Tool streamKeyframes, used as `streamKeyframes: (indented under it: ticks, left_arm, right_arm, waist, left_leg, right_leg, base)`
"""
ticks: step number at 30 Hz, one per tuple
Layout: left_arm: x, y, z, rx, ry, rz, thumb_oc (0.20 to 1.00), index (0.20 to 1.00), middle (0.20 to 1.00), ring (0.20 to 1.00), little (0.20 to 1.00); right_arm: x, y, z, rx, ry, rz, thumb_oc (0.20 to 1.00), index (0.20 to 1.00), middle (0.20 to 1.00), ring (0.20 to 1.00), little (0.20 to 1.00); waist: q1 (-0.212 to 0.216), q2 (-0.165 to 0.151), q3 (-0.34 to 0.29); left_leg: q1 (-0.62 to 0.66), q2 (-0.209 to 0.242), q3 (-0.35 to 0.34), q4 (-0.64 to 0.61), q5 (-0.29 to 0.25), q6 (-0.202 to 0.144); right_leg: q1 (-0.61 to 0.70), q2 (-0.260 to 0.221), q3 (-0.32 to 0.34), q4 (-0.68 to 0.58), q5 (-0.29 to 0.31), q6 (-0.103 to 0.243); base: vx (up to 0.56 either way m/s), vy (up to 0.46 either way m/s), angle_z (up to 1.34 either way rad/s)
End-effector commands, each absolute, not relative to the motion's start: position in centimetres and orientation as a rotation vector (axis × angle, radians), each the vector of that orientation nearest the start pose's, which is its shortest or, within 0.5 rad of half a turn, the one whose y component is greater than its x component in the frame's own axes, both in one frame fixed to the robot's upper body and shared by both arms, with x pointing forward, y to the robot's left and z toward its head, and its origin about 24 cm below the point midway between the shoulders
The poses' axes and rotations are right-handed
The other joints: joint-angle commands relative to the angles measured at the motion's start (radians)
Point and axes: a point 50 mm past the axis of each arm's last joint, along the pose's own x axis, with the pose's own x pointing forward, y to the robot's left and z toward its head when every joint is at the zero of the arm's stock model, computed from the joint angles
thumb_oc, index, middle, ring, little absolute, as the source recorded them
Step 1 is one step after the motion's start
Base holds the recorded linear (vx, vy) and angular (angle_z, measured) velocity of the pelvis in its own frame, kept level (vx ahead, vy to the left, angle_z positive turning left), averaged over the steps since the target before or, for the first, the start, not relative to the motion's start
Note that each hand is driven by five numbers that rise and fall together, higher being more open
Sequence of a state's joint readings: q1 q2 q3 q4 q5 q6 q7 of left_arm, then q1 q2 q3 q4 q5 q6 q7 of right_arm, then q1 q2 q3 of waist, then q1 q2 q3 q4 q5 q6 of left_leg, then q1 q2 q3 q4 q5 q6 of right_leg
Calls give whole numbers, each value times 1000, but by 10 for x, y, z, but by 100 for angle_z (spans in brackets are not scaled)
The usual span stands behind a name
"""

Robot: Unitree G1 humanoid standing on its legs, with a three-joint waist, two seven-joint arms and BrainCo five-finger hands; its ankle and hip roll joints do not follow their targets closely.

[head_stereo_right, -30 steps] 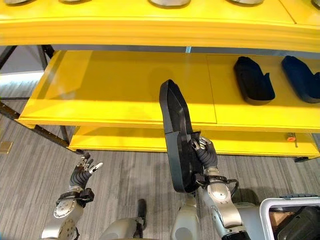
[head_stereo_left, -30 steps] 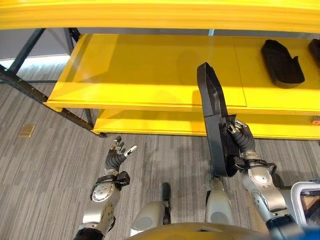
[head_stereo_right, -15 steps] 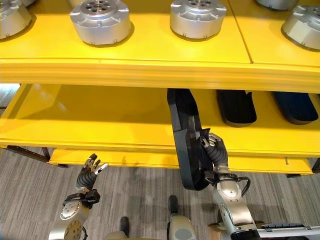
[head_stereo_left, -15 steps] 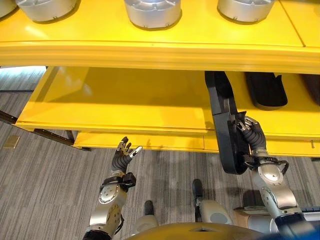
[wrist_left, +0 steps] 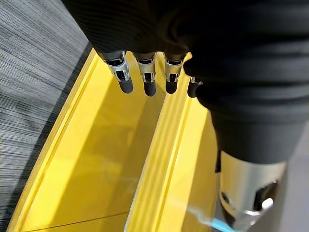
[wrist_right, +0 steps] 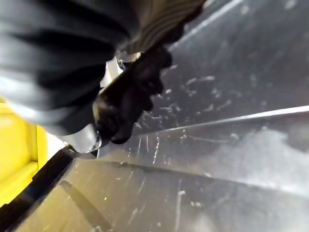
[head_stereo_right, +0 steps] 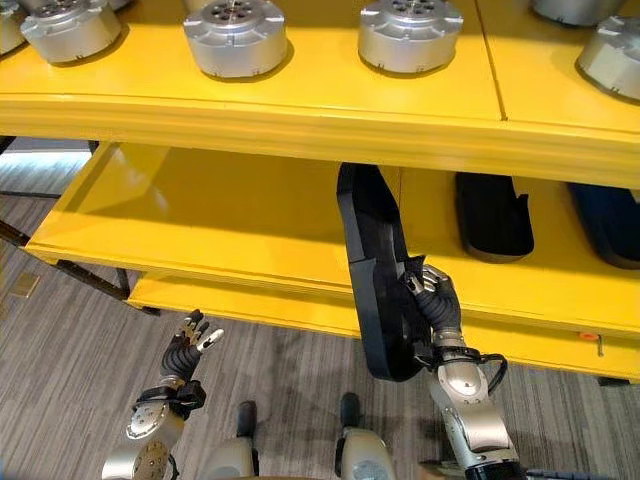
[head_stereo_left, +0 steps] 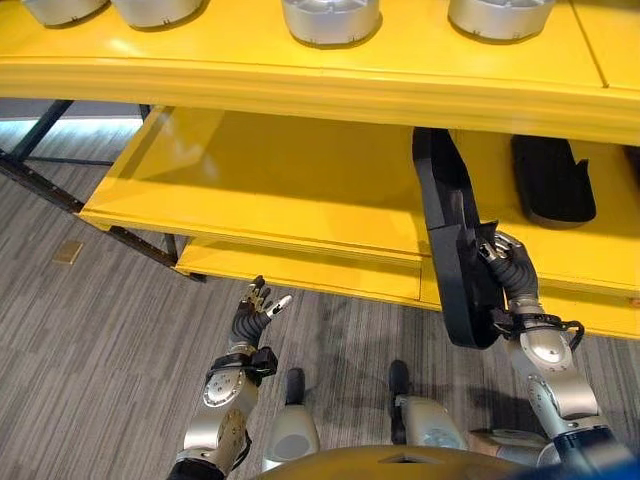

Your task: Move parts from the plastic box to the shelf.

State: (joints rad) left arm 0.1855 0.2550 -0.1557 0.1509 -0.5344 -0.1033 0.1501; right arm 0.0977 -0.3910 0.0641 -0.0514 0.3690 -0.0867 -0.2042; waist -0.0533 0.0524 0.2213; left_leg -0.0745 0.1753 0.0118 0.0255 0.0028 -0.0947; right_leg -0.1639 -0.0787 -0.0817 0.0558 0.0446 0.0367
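My right hand [head_stereo_left: 508,272] is shut on a long black plastic part [head_stereo_left: 448,240], held upright with its top end under the upper yellow shelf board [head_stereo_left: 300,85]. The part's scratched black surface [wrist_right: 217,121] lies right against that hand. It stands in front of the middle yellow shelf [head_stereo_left: 270,190]. Another black part [head_stereo_left: 551,180] lies on that middle shelf to the right, and a dark blue one [head_stereo_right: 605,215] lies beyond it. My left hand [head_stereo_left: 250,318] hangs low over the floor at the lower left, open and holding nothing, with its fingers [wrist_left: 145,79] straight toward the yellow shelf edges.
Several round silver metal parts [head_stereo_right: 237,35] stand on the top shelf. A lower yellow shelf [head_stereo_left: 300,270] sits just above the grey striped floor [head_stereo_left: 90,330]. A dark steel frame leg [head_stereo_left: 60,195] runs down the shelf's left side.
The camera has shifted, so the shelf sits differently in view. My right hand still holds the black part upright but farther in toward the shelf. The left hand stays low.
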Motion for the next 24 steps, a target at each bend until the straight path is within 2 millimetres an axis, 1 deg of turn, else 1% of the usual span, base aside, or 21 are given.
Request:
streamKeyframes:
  ticks: [1,2,3,4,5,6,7,9,11,12,13,14,16,17,18,21,22,23,24]
  left_arm:
    - [204,215,1,-144,153,141,1000,1000,1000,1000,1000]
    - [206,218,4,-123,141,143,1000,1000,1000,1000,1000]
    - [210,223,9,-101,125,152,1000,1000,1000,1000,1000]
    - [210,223,9,-100,125,152,1000,1000,1000,1000,1000]
    - [214,229,16,-84,93,174,1000,1000,1000,1000,1000]
    - [214,229,16,-84,93,174,1000,1000,1000,1000,1000]
    - [217,229,19,-84,77,177,1000,1000,1000,1000,1000]
    - [220,227,22,-96,63,177,1000,1000,1000,1000,1000]
    - [222,225,23,-100,59,175,1000,1000,1000,1000,1000]
    - [230,217,30,-113,29,137,1000,1000,1000,1000,1000]
    - [230,217,30,-113,29,137,1000,1000,1000,1000,1000]
    - [233,211,34,-112,11,108,1000,1000,1000,1000,1000]
    - [238,207,39,-111,-10,85,1000,1000,1000,1000,1000]
    - [238,207,39,-111,-10,85,1000,1000,1000,1000,1000]
    - [241,202,44,-115,-30,64,1000,1000,1000,1000,1000]
    - [244,197,50,-115,-52,36,1000,1000,1000,1000,1000]
    - [244,197,50,-115,-52,36,1000,1000,1000,1000,1000]
    - [245,196,53,-117,-64,29,1000,1000,1000,1000,1000]
    - [246,195,54,-113,-68,20,1000,1000,1000,1000,1000]
  right_arm:
    - [230,-210,73,34,-160,-116,200,200,200,200,200]
    - [232,-209,73,40,-161,-113,200,200,200,200,200]
    - [236,-206,75,47,-169,-110,200,200,200,200,200]
    - [236,-206,75,47,-169,-110,200,200,200,200,200]
    - [244,-204,84,58,-209,-112,200,200,200,200,200]
    - [244,-203,84,59,-209,-112,200,200,200,200,200]
    - [249,-202,91,60,-242,-119,200,200,200,200,200]
    - [253,-201,99,71,-273,-127,200,200,200,200,200]
    - [254,-200,101,72,-283,-130,200,200,200,200,200]
    - [261,-198,116,67,-345,-142,200,200,200,200,200]
    - [261,-198,116,67,-346,-142,200,200,200,200,200]
    - [267,-196,128,56,-396,-148,200,200,200,200,200]
    - [276,-192,142,41,-449,-155,200,200,200,200,200]
    - [276,-192,142,41,-449,-155,200,200,200,200,200]
    - [285,-189,156,30,-495,-168,200,200,200,200,200]
    - [296,-186,175,6,-551,-185,200,200,200,200,200]
    - [296,-186,175,6,-551,-185,200,200,200,200,200]
    - [300,-185,182,1,-572,-190,200,200,200,200,200]
    - [303,-185,188,-10,-585,-195,200,200,200,200,200]
  waist:
    - [6,-59,-63]
    - [7,-62,-63]
    - [11,-70,-64]
    - [11,-70,-64]
    - [16,-78,-62]
    - [16,-78,-62]
    - [18,-81,-57]
    - [17,-83,-48]
    - [17,-84,-45]
    - [12,-81,-19]
    - [12,-80,-20]
    - [9,-75,-2]
    - [8,-70,18]
    - [8,-70,17]
    - [10,-65,40]
    - [12,-64,70]
    - [12,-64,70]
    - [16,-60,83]
    - [16,-62,90]
  left_leg:
    - [-39,-27,29,40,19,5]
    - [-39,-36,36,49,7,9]
    - [-43,-49,52,70,-14,17]
    - [-43,-49,52,71,-14,17]
    - [-60,-58,64,105,-37,23]
    - [-62,-58,64,107,-38,23]
    - [-76,-61,68,129,-51,30]
    - [-102,-63,72,161,-65,34]
    - [-116,-63,71,173,-69,35]
    - [-177,-67,68,219,-76,30]
    - [-182,-66,67,223,-78,30]
    - [-218,-69,65,246,-83,31]
    - [-257,-69,67,275,-87,31]
    - [-258,-68,67,276,-88,31]
    - [-292,-67,70,301,-92,33]
    - [-345,-61,70,345,-101,33]
    - [-346,-61,70,347,-101,33]
    - [-360,-56,68,368,-112,34]
    - [-374,-57,69,374,-108,35]
  right_leg:
    - [132,-173,23,26,-51,113]
    - [132,-184,26,21,-45,119]
    - [132,-206,31,7,-27,132]
    - [132,-206,32,7,-27,132]
    - [122,-222,36,-7,-8,140]
    - [121,-222,36,-7,-8,141]
    - [114,-229,40,-12,-4,142]
    - [103,-238,41,-9,2,144]
    - [97,-241,40,-9,4,144]
    - [59,-251,39,-4,11,143]
    - [55,-250,39,-3,10,143]
    - [22,-252,41,6,11,141]
    - [-23,-250,49,25,13,140]
    - [-24,-250,49,25,13,139]
    - [-68,-246,59,48,14,138]
    - [-130,-235,73,93,7,133]
    - [-132,-235,73,94,7,133]
    - [-155,-227,79,120,-2,131]
    - [-176,-224,83,133,1,129]
  base:
    - [112,201,-27]
    - [104,206,-35]
    - [71,153,-19]
    - [65,179,-6]
    - [25,86,0]
    - [40,135,-8]
    - [9,67,-9]
    - [-7,64,-5]
    - [-64,29,-3]
    - [-108,20,-1]
    - [-187,34,3]
    - [-121,22,2]
    - [-119,19,1]
    - [-134,21,-4]
    - [-124,20,-5]
    - [-127,1,-10]
    - [-99,-7,-7]
    - [-82,-1,-5]
    - [-76,-1,-12]
